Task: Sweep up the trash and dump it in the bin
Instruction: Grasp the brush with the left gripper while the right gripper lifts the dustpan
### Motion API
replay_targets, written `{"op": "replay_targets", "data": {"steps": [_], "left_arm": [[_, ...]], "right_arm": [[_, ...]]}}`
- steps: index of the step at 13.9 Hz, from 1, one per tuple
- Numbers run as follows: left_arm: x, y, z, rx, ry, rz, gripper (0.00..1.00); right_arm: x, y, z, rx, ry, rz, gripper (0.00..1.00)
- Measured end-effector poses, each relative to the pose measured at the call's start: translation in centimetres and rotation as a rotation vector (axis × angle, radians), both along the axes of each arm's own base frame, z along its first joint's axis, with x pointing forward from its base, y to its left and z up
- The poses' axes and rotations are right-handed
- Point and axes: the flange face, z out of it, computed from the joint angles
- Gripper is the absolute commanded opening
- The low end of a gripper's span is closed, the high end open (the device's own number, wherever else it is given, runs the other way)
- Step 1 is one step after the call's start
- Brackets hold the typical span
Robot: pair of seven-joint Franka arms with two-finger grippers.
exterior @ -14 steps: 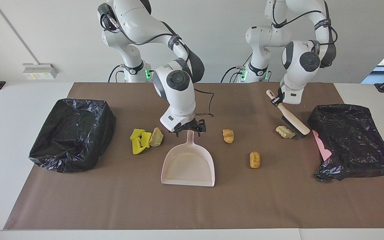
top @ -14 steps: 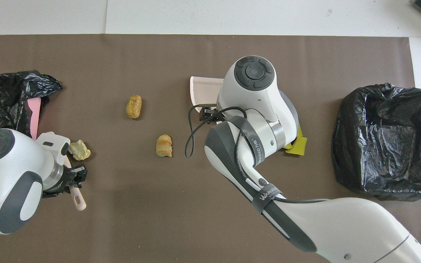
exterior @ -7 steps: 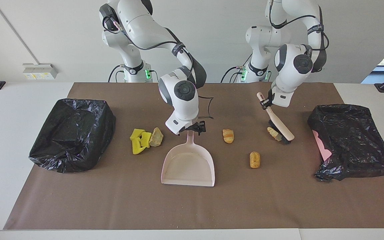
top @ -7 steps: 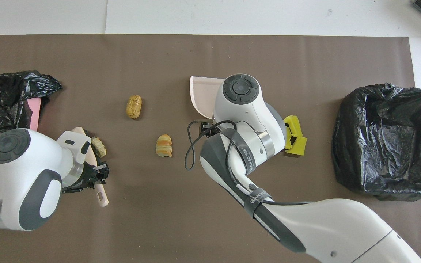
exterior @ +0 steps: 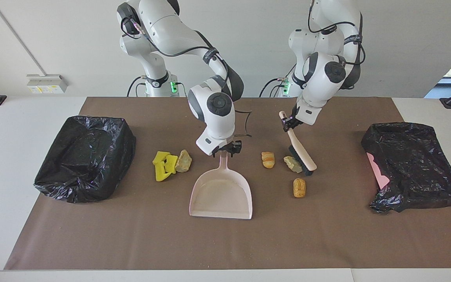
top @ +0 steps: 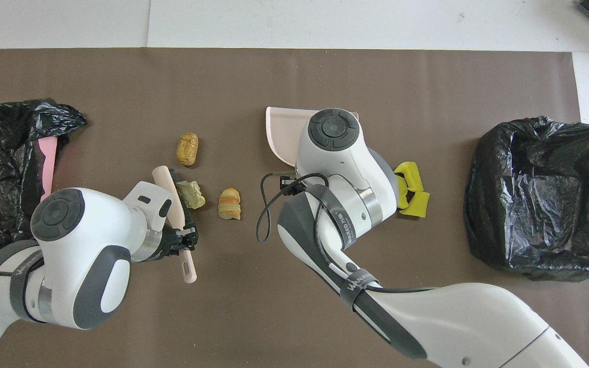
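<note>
**Brush down on the mat, pan waiting mid-desk**

A white desk (exterior: 22, 117) stood before a plain pale wall, with a window at the left arm's end and a small wall box (exterior: 46, 83) at the right arm's end. A brown mat (exterior: 225, 243) covered most of the desk top. One black-bagged bin (exterior: 84, 156) sat at each end edge of the mat. The bin at the left arm's end (exterior: 413, 164) had a pink sheet (exterior: 378, 170) showing at its side.

The pink dustpan (exterior: 221, 196) lay flat at the mat's middle, its handle pointing toward the robots. The right gripper (exterior: 225, 150) was down at the handle's tip. Whether it had hold of the handle could not be told. The left gripper (exterior: 288, 121) was clenched on the handle of the brush (exterior: 302, 149). The brush slanted down, its bristle head on the mat against a pale chunk (exterior: 293, 164).

The trash lay in two groups on the mat. Yellow wedges (exterior: 162, 164) and a beige chunk (exterior: 183, 161) sat beside the pan's handle toward the right arm's end. Two bread-like pieces (exterior: 267, 159) lay between pan and brush, with the pale chunk between them.

Only the facing view showed the wall, the window, the whole pan and the beige chunk. From overhead the right arm covered part of the pan. The overhead view alone showed the hanging hole in the brush handle's end.
</note>
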Motion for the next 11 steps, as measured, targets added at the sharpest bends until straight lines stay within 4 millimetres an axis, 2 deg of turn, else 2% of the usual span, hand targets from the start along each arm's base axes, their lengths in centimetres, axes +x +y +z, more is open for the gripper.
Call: {"op": "replay_targets", "data": {"steps": [3, 6, 8, 11], "left_arm": [[0.2, -0.8, 0.8, -0.022, -0.025, -0.099, 0.00], [1.8, -0.8, 4.1, -0.051, -0.061, -0.181, 0.00], [2.6, -0.1, 6.0, -0.057, -0.064, -0.221, 0.00], [3.7, 2.4, 5.8, -0.001, -0.087, -0.310, 0.00]], "right_arm": [[0.0, 0.0, 0.0, -0.006, 0.005, -0.023, 0.00], [0.1, -0.7, 0.3, 0.001, 0.011, 0.069, 0.00], [0.9, -2.5, 1.9, 0.020, -0.005, 0.170, 0.00], [1.2, -6.4, 6.0, 0.043, 0.004, 0.415, 0.00]]}}
